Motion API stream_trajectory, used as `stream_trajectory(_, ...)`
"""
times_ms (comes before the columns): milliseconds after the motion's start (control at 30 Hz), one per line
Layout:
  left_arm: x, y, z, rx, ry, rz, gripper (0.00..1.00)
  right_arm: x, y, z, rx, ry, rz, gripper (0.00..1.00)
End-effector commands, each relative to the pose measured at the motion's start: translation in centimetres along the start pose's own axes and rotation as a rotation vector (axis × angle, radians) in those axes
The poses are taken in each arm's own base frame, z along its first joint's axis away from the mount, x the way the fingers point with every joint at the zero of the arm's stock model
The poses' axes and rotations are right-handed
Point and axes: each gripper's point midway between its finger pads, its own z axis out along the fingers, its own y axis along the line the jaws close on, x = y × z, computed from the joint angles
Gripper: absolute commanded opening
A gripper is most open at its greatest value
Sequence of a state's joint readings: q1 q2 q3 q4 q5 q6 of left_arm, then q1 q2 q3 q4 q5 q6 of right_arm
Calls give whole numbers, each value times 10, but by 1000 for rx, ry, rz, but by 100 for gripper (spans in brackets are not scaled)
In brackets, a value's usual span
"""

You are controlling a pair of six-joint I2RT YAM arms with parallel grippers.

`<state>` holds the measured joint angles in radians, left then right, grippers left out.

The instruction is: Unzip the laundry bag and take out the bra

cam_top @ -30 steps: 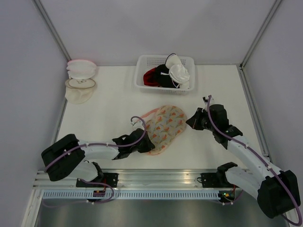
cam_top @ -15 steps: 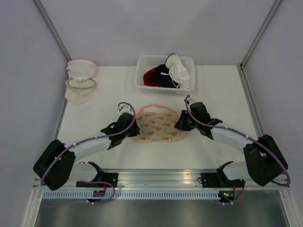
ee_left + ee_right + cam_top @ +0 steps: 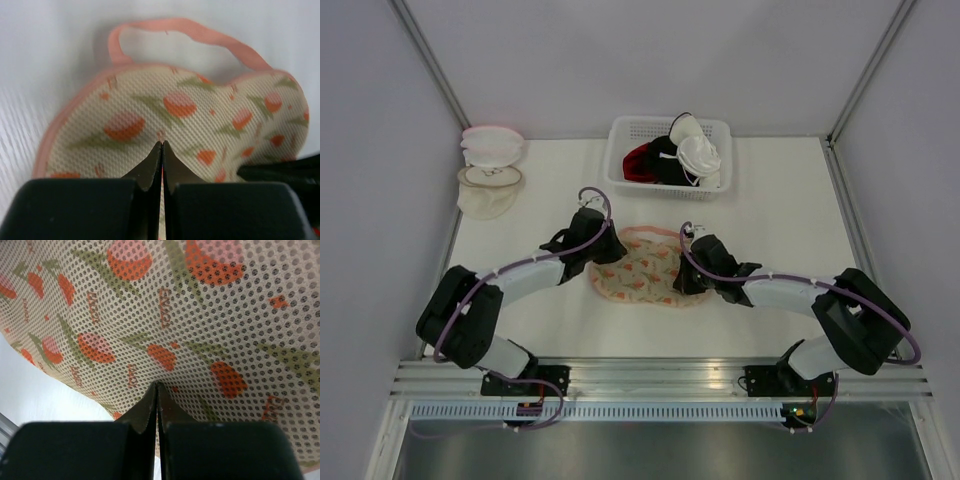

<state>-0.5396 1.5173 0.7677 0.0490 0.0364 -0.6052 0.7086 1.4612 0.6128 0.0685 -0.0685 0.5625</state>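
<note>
A flat beige mesh laundry bag (image 3: 642, 275) with orange-and-green floral print and pink trim lies mid-tabletop (image 3: 780, 210), near a white plastic lattice basket (image 3: 618, 150). The left fingers (image 3: 158, 155) and the right fingers (image 3: 152, 395) are pinched tight at its opposite ends.

the top camera looks steeply down from above the near edge, taking in the whole counter (image 3: 540, 200). each wrist camera sights forward: past the left pincer (image 3: 161, 145) the laundry bag (image 3: 200, 115) shows nearly whole, close; past the right pincer (image 3: 156, 386) only its mesh, closer. all three share that bag.
</note>
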Motion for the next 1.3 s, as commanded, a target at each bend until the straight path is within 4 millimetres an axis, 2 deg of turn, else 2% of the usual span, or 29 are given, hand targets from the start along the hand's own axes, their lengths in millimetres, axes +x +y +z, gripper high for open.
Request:
stream_trajectory(0,16,-27,-30,116,28,-60,2,3,-8,4,45,-26,11,0)
stream_trajectory(33,18,-30,-42,123,21,-66,2,3,-8,5,46,-24,11,0)
stream_trajectory(67,33,-23,-47,85,43,-72,2,2,-7,6,44,-27,10,0)
stream_trajectory(133,42,-19,-57,73,39,-93,2,2,-6,9,40,-21,8,0)
stream_trajectory(200,59,-4,-56,34,67,-103,2,1,-3,11,29,-17,10,0)
stream_trajectory(233,69,5,-52,1,87,-114,2,2,-3,13,25,-13,10,0)
stream_trajectory(333,79,16,-42,-35,103,-126,2,5,0,15,14,0,11,0)
stream_trajectory(467,85,31,-10,-98,102,-118,2,9,6,12,-3,3,8,0)
stream_trajectory(633,73,26,19,-98,85,-92,2,19,24,2,-77,14,15,0)
stream_trajectory(667,59,18,24,-84,61,-85,2,23,26,1,-80,24,17,0)
stream_trajectory(700,61,19,31,-92,75,-79,2,27,34,-3,-98,29,4,0)
stream_trajectory(733,47,10,35,-67,59,-77,2,31,39,-5,-110,32,7,0)
stream_trajectory(833,28,2,47,-48,41,-62,2,41,53,-10,-143,46,7,0)
stream_trajectory(933,16,-9,54,-10,46,-53,2,46,57,-9,-148,49,1,1)
stream_trajectory(1033,12,-16,52,20,42,-43,2,46,55,-6,-132,50,-2,0)
stream_trajectory(1100,4,-24,40,54,18,-42,2,44,55,-5,-123,42,-11,0)
stream_trajectory(1133,8,-25,34,73,24,-41,2,43,53,-4,-112,38,-15,0)
stream_trajectory(1167,-3,-35,19,110,-12,-39,2,40,54,-4,-111,31,-22,1)
stream_trajectory(1233,-3,-40,0,147,-20,-33,32,38,54,-2,-106,30,-29,0)
stream_trajectory(1267,-14,-51,-21,190,-62,-29,47,36,56,-2,-109,25,-34,1)
